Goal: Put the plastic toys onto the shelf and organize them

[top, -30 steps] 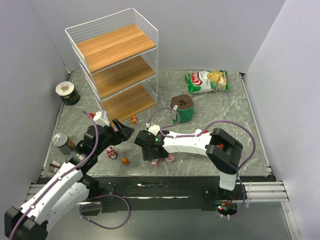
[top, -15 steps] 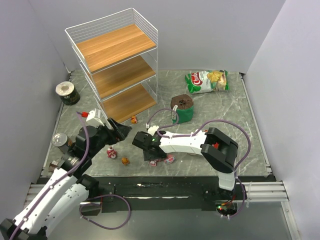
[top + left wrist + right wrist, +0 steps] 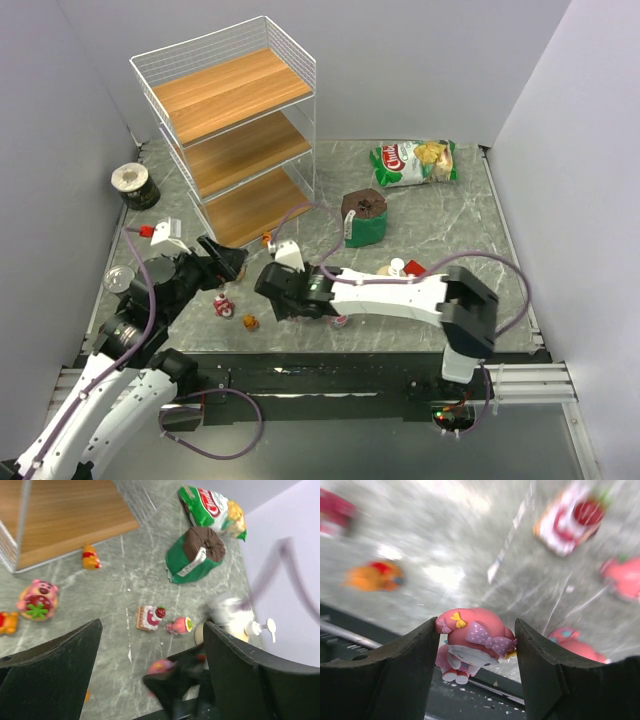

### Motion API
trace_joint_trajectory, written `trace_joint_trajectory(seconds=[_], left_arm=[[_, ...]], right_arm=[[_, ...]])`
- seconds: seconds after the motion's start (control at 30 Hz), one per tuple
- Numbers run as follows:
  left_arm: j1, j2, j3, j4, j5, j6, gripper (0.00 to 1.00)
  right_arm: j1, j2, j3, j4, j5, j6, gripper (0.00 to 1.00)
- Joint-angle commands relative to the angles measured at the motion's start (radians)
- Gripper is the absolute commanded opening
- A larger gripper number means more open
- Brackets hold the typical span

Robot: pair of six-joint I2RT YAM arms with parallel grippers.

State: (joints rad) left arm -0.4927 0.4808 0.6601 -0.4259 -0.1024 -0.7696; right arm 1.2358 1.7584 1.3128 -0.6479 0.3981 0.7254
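Right wrist: right gripper pinches pink figurine; left gripper gaping

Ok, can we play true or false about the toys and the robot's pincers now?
1. The right pincer squeezes a pink toy with a yellow bow. True.
2. The left pincer holds a toy too. False: it is open with nothing in it.
3. Toys already stand on top of the shelf. False: no toy shows on any of its boards.
4. A little orange toy lies on the table right beside the shelf. True.
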Motion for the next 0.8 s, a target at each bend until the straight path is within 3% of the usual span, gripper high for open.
trace_joint_trajectory(seconds=[0.0, 0.2, 0.4, 0.7, 0.77], left_arm=[[-0.003, -0.033, 0.081, -0.060, -0.089, 0.039, 0.88], [-0.003, -0.088, 0.108, -0.129, -0.203, 0.056, 0.90], [-0.003, -0.123, 0.088, -0.151, -0.270, 0.079, 0.92], [-0.003, -0.130, 0.058, -0.143, -0.286, 0.084, 0.93], [-0.003, -0.128, 0.056, -0.146, -0.292, 0.082, 0.93]], right_arm=[[-0.007, -0.138, 0.123, 0.126, 0.113, -0.232, 0.05], [-0.074, -0.163, 0.227, 0.387, 0.202, -0.611, 0.06], [-0.197, -0.136, 0.256, 0.776, 0.108, -0.933, 0.08], [-0.325, -0.021, 0.207, 1.201, -0.045, -1.122, 0.09], [-0.355, 0.010, 0.220, 1.229, -0.059, -1.138, 0.09]])
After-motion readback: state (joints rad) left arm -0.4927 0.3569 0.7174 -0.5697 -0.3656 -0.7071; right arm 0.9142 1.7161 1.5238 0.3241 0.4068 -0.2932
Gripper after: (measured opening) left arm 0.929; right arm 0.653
